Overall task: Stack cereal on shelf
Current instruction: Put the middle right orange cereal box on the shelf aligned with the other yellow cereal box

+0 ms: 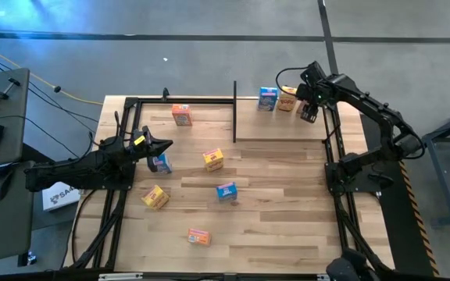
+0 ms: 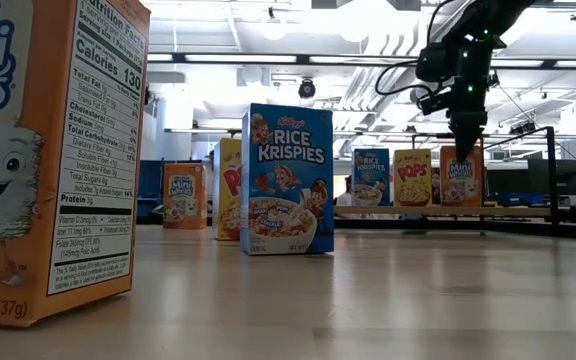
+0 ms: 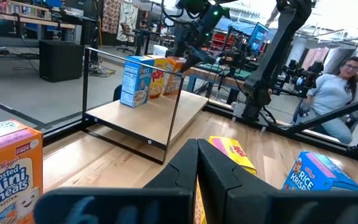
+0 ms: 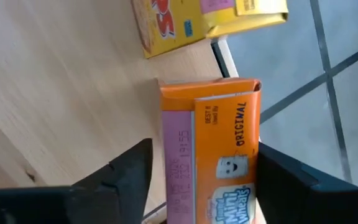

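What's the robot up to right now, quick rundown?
Right gripper open astride orange cereal box on the shelf, third in the row. Left gripper shut, waiting over the table. Six boxes left on the table; nothing blocking.

Two arms out.
Left gripper (image 1: pixel 165 144) shut tight, raised and pointing toward the middle of the table, arm stretched in from the left side. Right gripper (image 1: pixel 308 112) pointing down at the far right end, fingers (image 4: pixel 126 171) spread apart, arm bent up and over.
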`<action>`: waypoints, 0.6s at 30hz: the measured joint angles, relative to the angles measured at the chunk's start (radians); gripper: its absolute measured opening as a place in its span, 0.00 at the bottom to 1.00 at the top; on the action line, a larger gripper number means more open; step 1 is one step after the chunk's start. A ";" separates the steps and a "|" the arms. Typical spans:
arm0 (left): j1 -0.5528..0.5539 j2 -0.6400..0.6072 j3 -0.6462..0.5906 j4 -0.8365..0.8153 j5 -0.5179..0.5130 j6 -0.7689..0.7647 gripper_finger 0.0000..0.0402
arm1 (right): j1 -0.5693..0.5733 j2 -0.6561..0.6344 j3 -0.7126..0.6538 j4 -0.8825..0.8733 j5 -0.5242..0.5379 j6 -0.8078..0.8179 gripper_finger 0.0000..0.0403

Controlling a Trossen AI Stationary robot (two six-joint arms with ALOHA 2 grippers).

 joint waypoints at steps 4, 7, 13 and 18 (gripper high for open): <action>0.000 0.000 0.000 0.000 0.000 0.000 0.00 | 0.000 0.000 0.000 0.006 0.040 0.001 0.59; 0.000 0.000 0.000 0.000 0.000 0.000 0.00 | 0.000 0.000 0.015 0.004 0.043 0.014 0.59; 0.000 0.000 0.000 0.005 0.000 0.000 0.00 | 0.000 0.000 0.071 -0.019 0.042 0.047 0.59; 0.000 0.000 0.000 0.005 0.000 0.001 0.00 | 0.003 0.000 0.123 -0.056 0.041 0.054 0.59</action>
